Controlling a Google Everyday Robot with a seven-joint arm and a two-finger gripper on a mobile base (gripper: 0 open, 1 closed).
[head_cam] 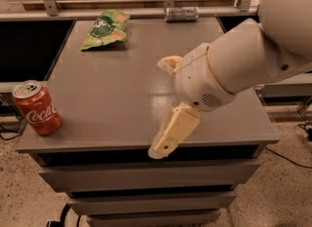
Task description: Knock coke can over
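Observation:
The red coke can (36, 108) stands upright at the front left corner of the grey table (112, 94), close to the left and front edges. My gripper (159, 109) is over the front middle of the table, well to the right of the can and apart from it. Its two cream fingers are spread wide, one finger (169, 64) higher and farther back, the other (171, 132) reaching down past the table's front edge. It holds nothing. My large white arm fills the right side of the view.
A green snack bag (105, 28) lies at the back left of the table. A silver-grey can (181, 13) lies on its side at the back edge. A metal rail and shelf run behind the table. Drawer fronts sit below the tabletop.

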